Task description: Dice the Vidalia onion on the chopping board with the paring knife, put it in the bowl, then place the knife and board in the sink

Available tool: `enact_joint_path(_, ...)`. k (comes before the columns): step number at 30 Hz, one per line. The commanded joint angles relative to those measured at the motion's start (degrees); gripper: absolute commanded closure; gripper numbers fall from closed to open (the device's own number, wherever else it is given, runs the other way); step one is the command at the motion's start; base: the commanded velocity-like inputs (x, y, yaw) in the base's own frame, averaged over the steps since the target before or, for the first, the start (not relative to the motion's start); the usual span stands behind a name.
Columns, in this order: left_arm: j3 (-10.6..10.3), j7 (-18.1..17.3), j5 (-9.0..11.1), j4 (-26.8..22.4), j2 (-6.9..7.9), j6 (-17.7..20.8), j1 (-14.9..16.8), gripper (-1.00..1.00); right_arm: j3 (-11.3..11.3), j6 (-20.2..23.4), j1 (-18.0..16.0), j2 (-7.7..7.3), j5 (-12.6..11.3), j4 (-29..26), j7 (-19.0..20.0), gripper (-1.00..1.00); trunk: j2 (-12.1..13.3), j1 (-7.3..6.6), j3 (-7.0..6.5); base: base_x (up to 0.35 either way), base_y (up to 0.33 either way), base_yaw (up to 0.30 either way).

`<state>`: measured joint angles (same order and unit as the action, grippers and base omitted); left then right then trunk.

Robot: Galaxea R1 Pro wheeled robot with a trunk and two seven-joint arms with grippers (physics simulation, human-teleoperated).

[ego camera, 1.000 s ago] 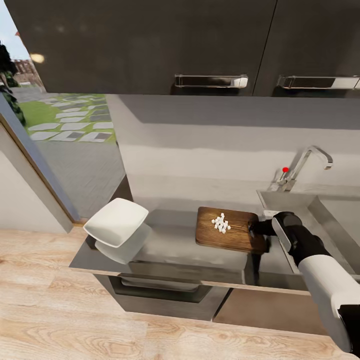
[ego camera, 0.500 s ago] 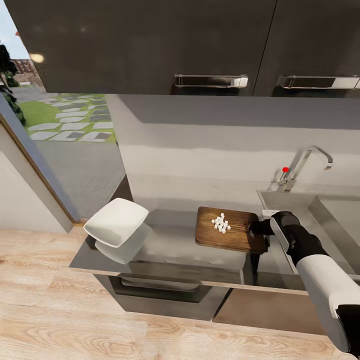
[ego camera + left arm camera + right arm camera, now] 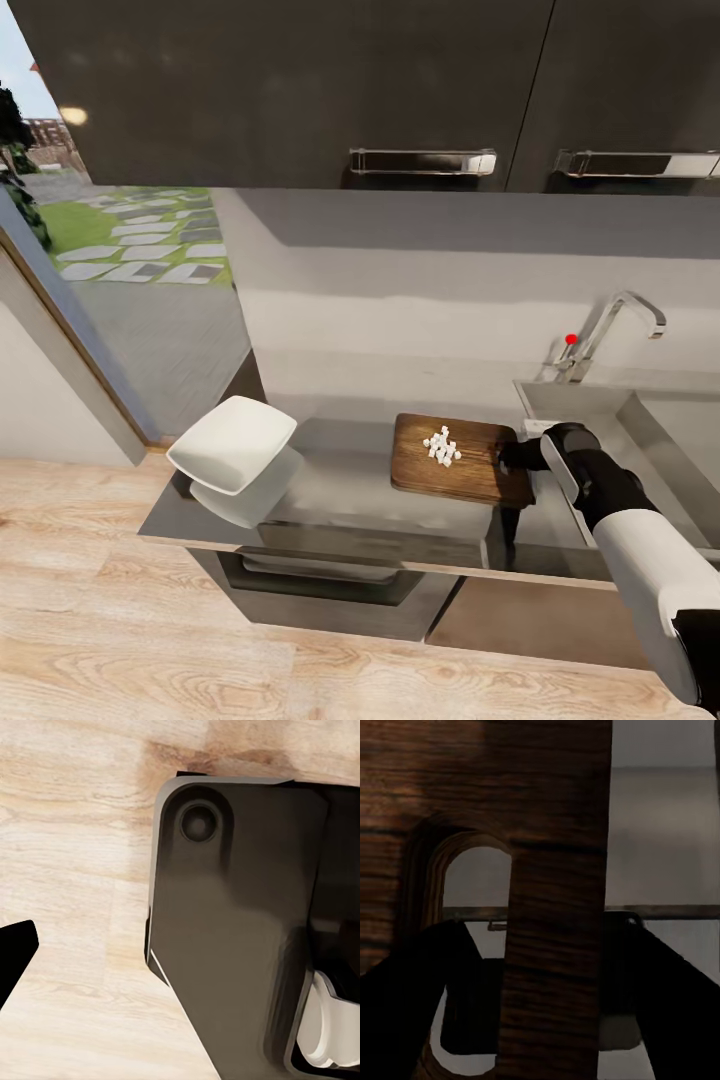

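Countertop (image 3: pixel 350 490): long grey slab under dark cabinets, by a wood floor.
Chopping board (image 3: pixel 455 470): lies flat on the countertop, its right end next to the sink (image 3: pixel 640 440).
Diced onion (image 3: pixel 441 447): small white bits piled on the board.
Bowl (image 3: pixel 232 443): white, at the countertop's left end.
Right gripper (image 3: pixel 512 458): its fingers sit on both sides of the board's handle end, holding it.
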<state>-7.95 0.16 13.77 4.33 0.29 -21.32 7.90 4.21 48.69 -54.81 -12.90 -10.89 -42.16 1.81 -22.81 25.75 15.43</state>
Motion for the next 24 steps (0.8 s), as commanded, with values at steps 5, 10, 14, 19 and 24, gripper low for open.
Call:
enact_joint_path(5, -0.5, 0.0, 0.4, 0.2, -0.03, -0.4, 0.1, -1.00, 0.2, 0.4, 0.0, -0.08, 0.3, 0.0, -0.1, 1.00, -0.1, 0.03, 0.11, 0.000, 0.000, 0.000)
enact_joint_path(10, -0.5, 0.0, 0.4, 0.2, -0.03, -0.4, 0.1, -1.00, 0.2, 0.4, 0.0, -0.06, 0.2, -0.1, -0.1, 1.00, -0.1, 0.03, 0.11, 0.000, 0.000, 0.000)
enact_joint_path(14, -0.5, 0.0, 0.4, 0.2, -0.03, -0.4, 0.1, -1.00, 0.2, 0.4, 0.0, -0.03, 0.2, -0.1, -0.1, 1.00, -0.1, 0.03, 0.11, 0.000, 0.000, 0.000)
enact_joint_path(19, -0.5, 0.0, 0.4, 0.2, -0.03, -0.4, 0.1, -1.00, 0.2, 0.5, 0.0, -0.04, 0.2, -0.1, -0.2, 1.00, -0.1, 0.03, 0.11, 0.000, 0.000, 0.000)
enact_joint_path(24, -0.5, 0.0, 0.4, 0.2, -0.03, -0.4, 0.1, -1.00, 0.0, 1.3, 0.0, -0.16, 0.3, -0.2, -0.3, 1.00, -0.1, 0.03, 0.07, 0.000, 0.000, 0.000)
